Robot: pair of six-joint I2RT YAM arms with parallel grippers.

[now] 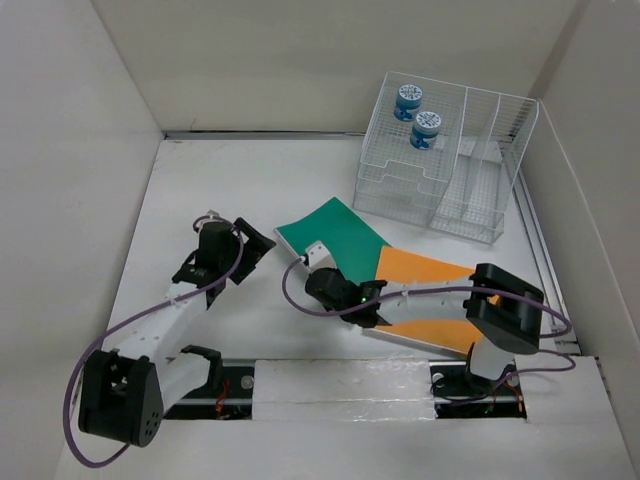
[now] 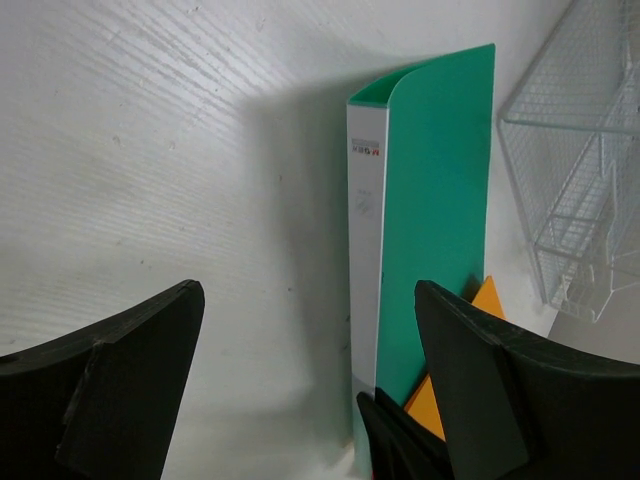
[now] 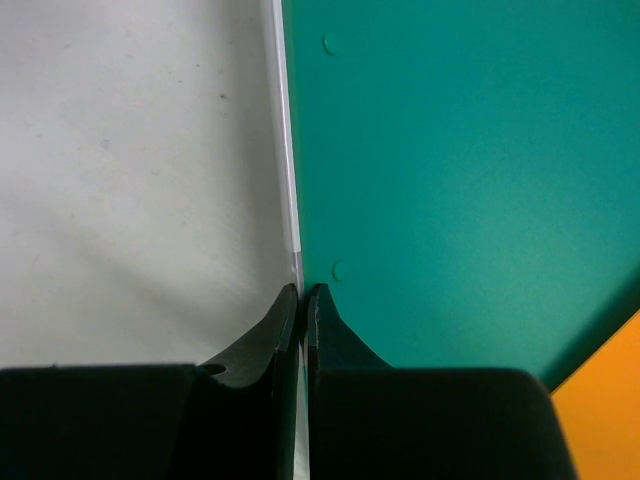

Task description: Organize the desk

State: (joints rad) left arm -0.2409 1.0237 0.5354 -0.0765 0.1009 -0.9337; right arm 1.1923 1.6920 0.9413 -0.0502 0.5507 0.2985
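Note:
The white desk [image 1: 220,180] carries a green folder [image 1: 338,232] overlapping an orange folder [image 1: 428,268]. My right gripper [image 1: 306,262] is shut on the green folder's near left edge. In the right wrist view the jaws [image 3: 303,295] pinch the cover's thin white-lined edge, with the green folder [image 3: 450,150] to the right. My left gripper [image 1: 252,246] is open and empty just left of the folder. In the left wrist view the left gripper [image 2: 305,300] faces the folder's [image 2: 440,190] raised cover and white spine, without touching it.
A clear wire-mesh organizer [image 1: 440,170] stands at the back right and holds two blue-lidded jars [image 1: 408,100] [image 1: 426,128] on its upper tier. It also shows in the left wrist view [image 2: 580,150]. Beige wall panels enclose the desk on three sides.

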